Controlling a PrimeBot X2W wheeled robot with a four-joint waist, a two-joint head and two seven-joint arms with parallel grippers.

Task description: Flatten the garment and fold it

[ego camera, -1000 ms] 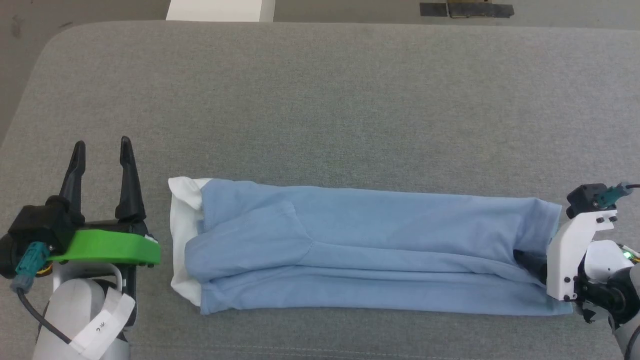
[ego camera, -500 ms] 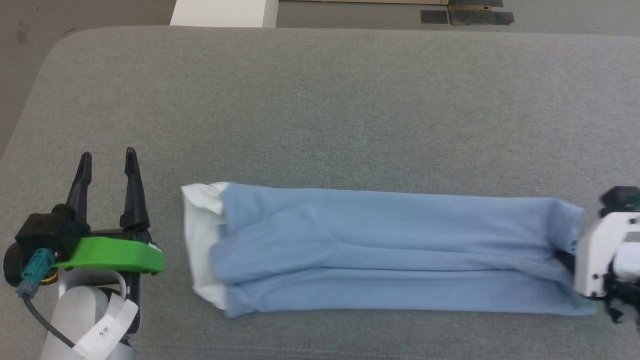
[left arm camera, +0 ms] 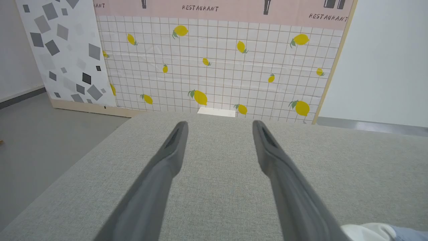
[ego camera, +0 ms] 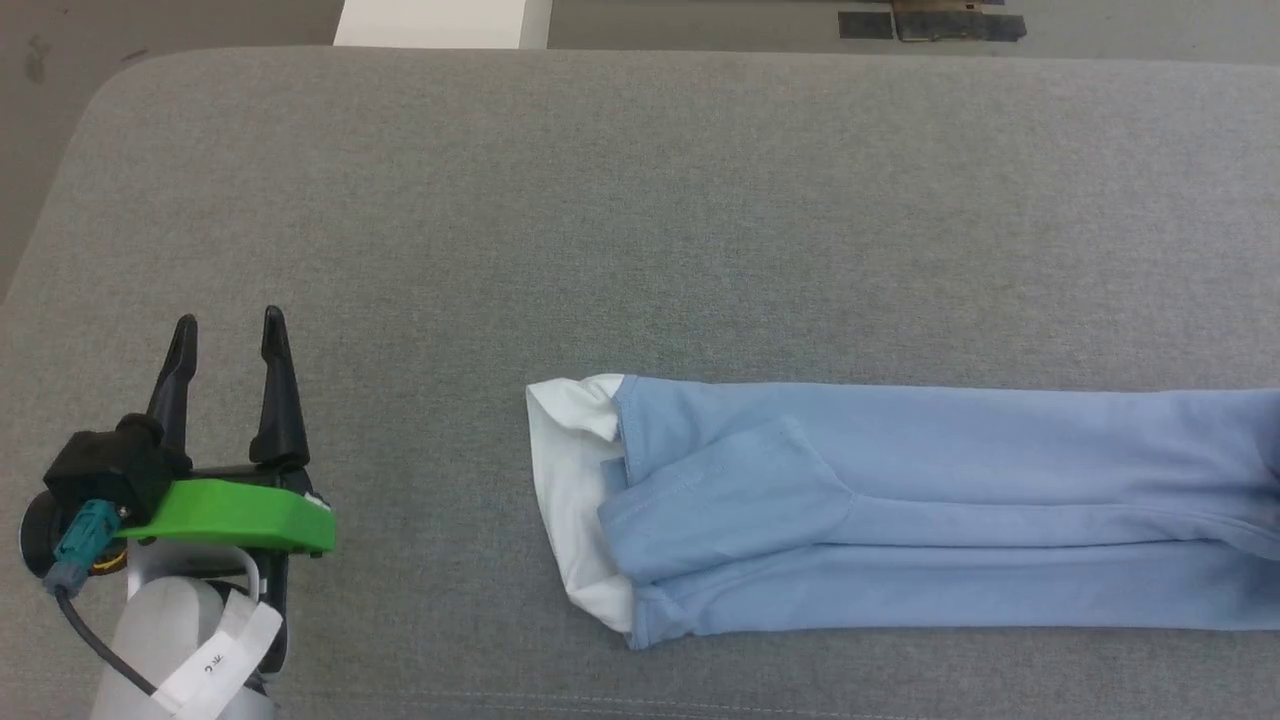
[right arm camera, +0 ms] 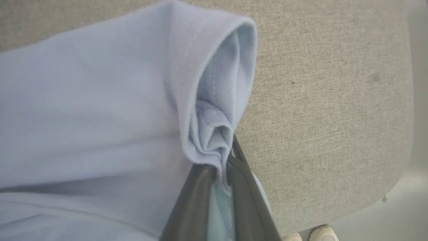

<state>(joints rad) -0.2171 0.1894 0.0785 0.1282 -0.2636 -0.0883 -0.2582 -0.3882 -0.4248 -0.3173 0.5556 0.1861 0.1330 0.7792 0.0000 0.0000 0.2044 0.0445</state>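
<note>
The garment (ego camera: 900, 510) is a light blue polo folded into a long narrow strip, lying across the near part of the grey table (ego camera: 640, 200). Its white collar (ego camera: 570, 480) points left and its other end runs off the right edge of the head view. My left gripper (ego camera: 229, 322) is open over bare table, well left of the collar and holding nothing. Its fingers (left arm camera: 167, 160) spread wide in the left wrist view, and a bit of white collar (left arm camera: 367, 231) shows at the bottom right. My right gripper (right arm camera: 219, 162) is shut on the bunched hem of the garment (right arm camera: 83, 100).
A white box (ego camera: 440, 22) and dark tape (ego camera: 930, 22) lie on the floor past the table's far edge. A lemon-print wall panel (left arm camera: 214, 67) stands behind the table. The table's rounded edge (right arm camera: 401, 140) is close to my right gripper.
The garment has slid well to the right across the table, pulled by its hem. My right gripper has left the head view. The left gripper has barely moved and stays open.
</note>
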